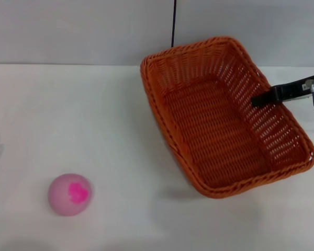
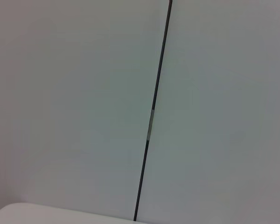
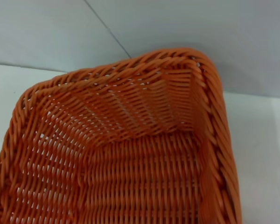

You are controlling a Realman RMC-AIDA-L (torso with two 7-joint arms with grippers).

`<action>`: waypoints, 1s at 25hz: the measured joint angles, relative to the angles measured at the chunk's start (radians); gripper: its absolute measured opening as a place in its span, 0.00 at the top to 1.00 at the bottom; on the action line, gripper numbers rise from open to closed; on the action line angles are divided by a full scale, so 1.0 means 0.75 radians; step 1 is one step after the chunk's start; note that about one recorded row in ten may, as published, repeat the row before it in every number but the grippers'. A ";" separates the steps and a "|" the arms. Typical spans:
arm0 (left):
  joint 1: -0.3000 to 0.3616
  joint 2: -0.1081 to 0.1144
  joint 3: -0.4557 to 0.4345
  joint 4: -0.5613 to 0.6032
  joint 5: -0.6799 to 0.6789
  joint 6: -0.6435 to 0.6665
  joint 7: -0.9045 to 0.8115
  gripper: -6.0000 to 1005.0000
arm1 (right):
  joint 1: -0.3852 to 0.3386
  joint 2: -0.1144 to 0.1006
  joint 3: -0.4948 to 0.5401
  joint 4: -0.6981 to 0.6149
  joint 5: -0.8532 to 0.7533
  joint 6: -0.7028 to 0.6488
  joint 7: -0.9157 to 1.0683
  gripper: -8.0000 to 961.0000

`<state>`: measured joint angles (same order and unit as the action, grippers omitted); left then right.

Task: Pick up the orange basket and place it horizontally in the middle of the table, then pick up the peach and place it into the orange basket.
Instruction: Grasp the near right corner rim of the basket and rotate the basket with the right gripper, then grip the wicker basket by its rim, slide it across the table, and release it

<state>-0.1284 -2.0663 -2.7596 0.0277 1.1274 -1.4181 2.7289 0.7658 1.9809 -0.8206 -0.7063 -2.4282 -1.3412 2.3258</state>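
Note:
The orange basket (image 1: pixel 220 125) is at the right of the table (image 1: pixel 94 115), its long axis running diagonally from back centre to front right, and it casts a soft shadow on the tabletop below its near corner. My right gripper (image 1: pixel 260 99) reaches in from the right edge and is shut on the basket's right wall, one black finger showing inside the rim. The right wrist view looks down into the basket (image 3: pixel 130 154) at a far corner. The peach (image 1: pixel 69 194), pale pink with a magenta blotch, lies at the front left, far from both grippers. My left gripper is out of view.
A grey wall with a dark vertical seam (image 1: pixel 173 23) stands behind the table. The left wrist view shows only that wall, its seam (image 2: pixel 151 116) and a corner of the table (image 2: pixel 28 212).

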 joint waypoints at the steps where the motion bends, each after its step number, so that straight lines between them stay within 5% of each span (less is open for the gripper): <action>1: 0.001 0.000 0.000 0.000 0.000 0.000 0.000 0.18 | -0.003 0.004 0.000 -0.019 0.002 -0.011 -0.032 0.82; 8: 0.005 0.000 0.000 -0.002 0.000 -0.002 0.000 0.18 | -0.051 0.090 -0.090 -0.358 0.005 -0.246 -0.324 0.84; 17: 0.035 0.002 0.004 -0.002 0.000 -0.063 0.000 0.18 | -0.048 0.081 -0.267 -0.625 -0.035 -0.423 -0.411 0.84; 25: 0.102 0.002 0.059 -0.004 0.006 -0.157 0.004 0.18 | -0.010 0.088 -0.275 -0.644 -0.029 -0.397 -0.678 0.84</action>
<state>-0.0518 -2.0646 -2.7150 0.0244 1.1320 -1.5357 2.7316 0.7583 2.0472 -1.0265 -1.1891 -2.4498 -1.6387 1.8170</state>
